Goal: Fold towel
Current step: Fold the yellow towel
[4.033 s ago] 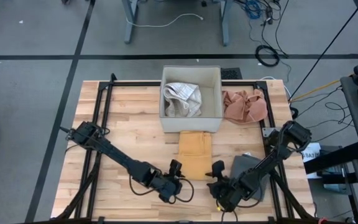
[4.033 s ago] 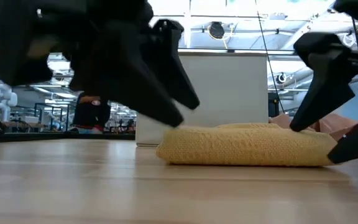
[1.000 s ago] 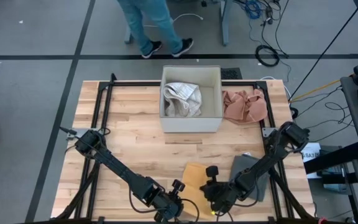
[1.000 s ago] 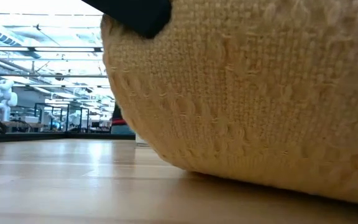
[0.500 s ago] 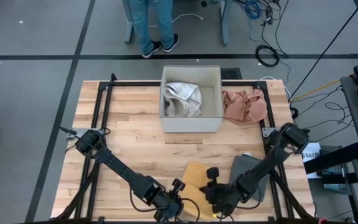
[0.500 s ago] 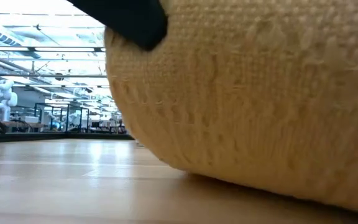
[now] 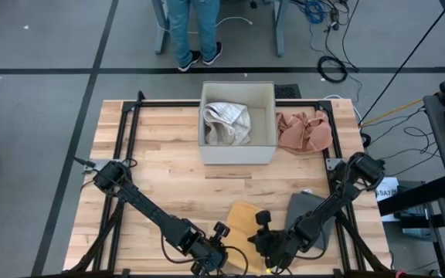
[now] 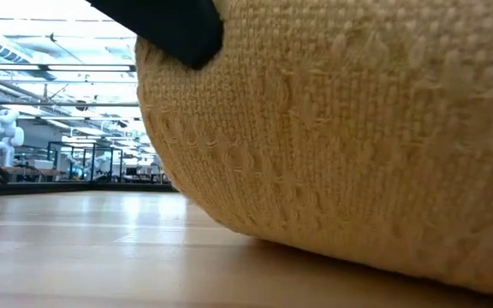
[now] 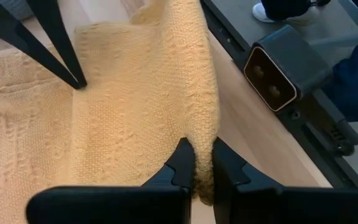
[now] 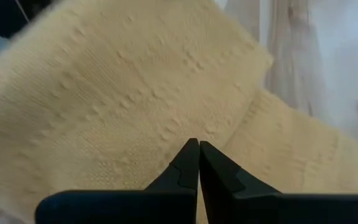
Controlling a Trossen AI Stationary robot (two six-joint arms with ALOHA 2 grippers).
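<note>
**A:** Where now, the mustard-yellow knitted towel (image 7: 242,220)?

**B:** Down at the middle of the near edge of the wooden plank surface (image 7: 161,154), opposite the edge with the white square fabric box (image 7: 237,86). Lies partly on the planks, with the near end gathered up between the two arms. Fills much of the low view (image 8: 358,128), bulging and touching the wood underneath.

**A:** And the left hand (image 7: 216,255)?

**B:** Right at the near edge, on the towel's left side. Pinches a raised fold along the towel's edge, with cloth caught between the two dark fingertips, as seen from its own wrist (image 9: 202,152). Sits close to a black camera block (image 9: 278,71) mounted at the surface's rim.

**A:** The right hand (image 7: 267,245)?

**B:** Just beside the left one, on the towel's right side, also at the near edge. Fingers pressed together, tips against the yellow weave (image 10: 196,144). Cannot tell whether any cloth is caught between them.

**A:** Anything else on the surface?

**B:** A crumpled white-and-grey cloth (image 7: 226,123) inside the box. A crumpled pink cloth (image 7: 304,131) just beside the box, toward the far right corner. A flat grey cloth (image 7: 306,207) near the right edge, partly under the right arm. Beyond the far edge, on the floor, a person in blue trousers (image 7: 191,27).
</note>
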